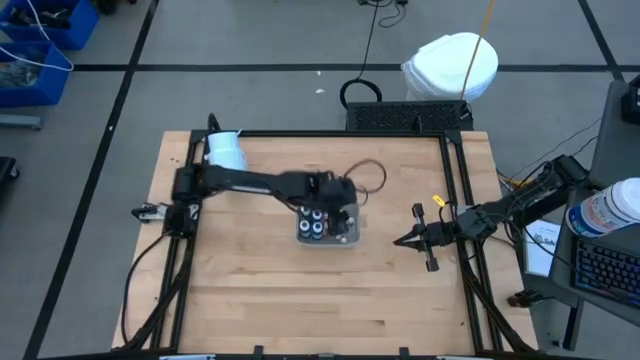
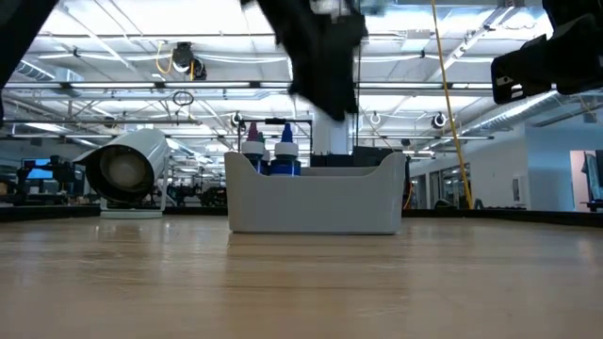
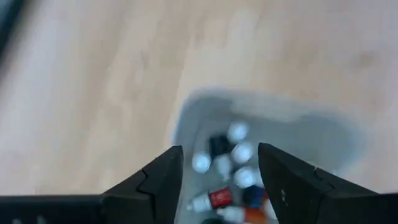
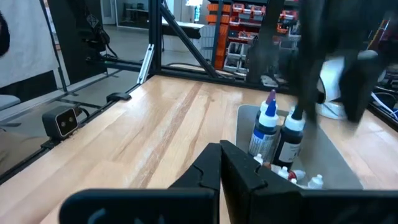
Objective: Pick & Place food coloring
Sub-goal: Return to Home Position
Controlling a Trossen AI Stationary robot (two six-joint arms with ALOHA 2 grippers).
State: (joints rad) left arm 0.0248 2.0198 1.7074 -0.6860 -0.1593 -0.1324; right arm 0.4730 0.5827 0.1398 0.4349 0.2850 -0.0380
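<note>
The left gripper [image 3: 221,149] hangs over the gray bin [image 1: 352,238] near the middle of the wooden table [image 1: 250,300]. Its two dark fingers [image 3: 165,180] are spread apart with nothing between them. The left wrist view looks down between them into the bin.

The food coloring bottles [image 1: 315,225] all sit inside the bin. In the high view, four dark round bottles with pale tops stand upright in a tight group at the end of the bin nearer the left arm. The low view shows two of their tips above the bin's wall, one blue [image 2: 287,151] and one reddish violet [image 2: 252,149]. Several small bottles [image 3: 217,198] lie on the bin floor beside the tall ones. They have white caps, and one has a red label. How many there are is hard to tell.

The right gripper [image 1: 402,241] waits above the table's right side, apart from the bin and pointing toward it. Its fingers are pressed together and hold nothing.

A white cylinder [image 1: 225,150] lies on its side near the far left corner of the table, well apart from the bin.
</note>
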